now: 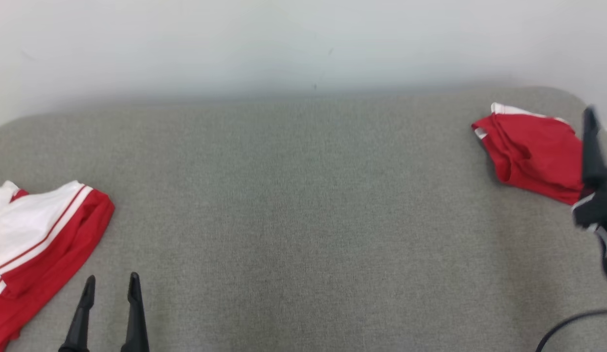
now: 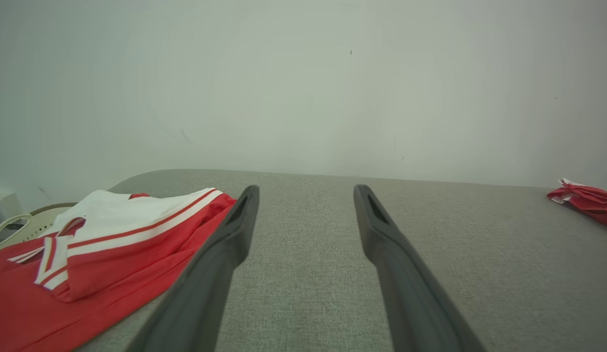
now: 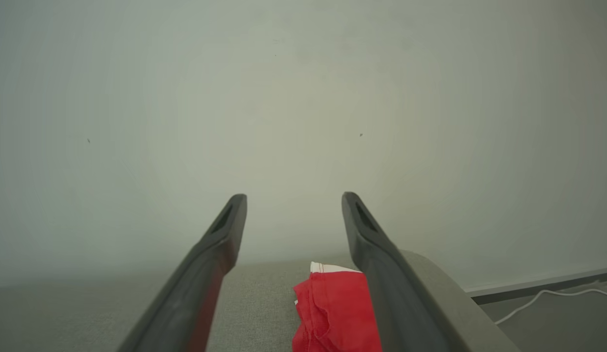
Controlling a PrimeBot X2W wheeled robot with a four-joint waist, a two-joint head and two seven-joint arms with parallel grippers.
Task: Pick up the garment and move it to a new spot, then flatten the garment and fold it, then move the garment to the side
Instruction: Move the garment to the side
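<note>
A red and white garment [image 1: 39,234] lies loosely spread at the near left of the grey fabric table [image 1: 303,205]; in the left wrist view this garment [image 2: 112,244] sits left of the fingers. My left gripper [image 1: 111,283] hovers just right of it, open and holding nothing [image 2: 305,195]. A folded red garment [image 1: 533,151] with a white edge rests at the far right. My right gripper [image 1: 594,156] is blurred at its right side, raised above it. In the right wrist view this gripper [image 3: 293,200] is open, with the folded garment [image 3: 332,308] below its fingers.
A pale wall [image 1: 303,44] runs close behind the table. The table's rounded right corner [image 3: 445,293] drops to a floor with a white cable [image 3: 552,298]. A black cable [image 1: 567,325] loops at the near right. A pale basket-like object [image 2: 19,225] sits beyond the left garment.
</note>
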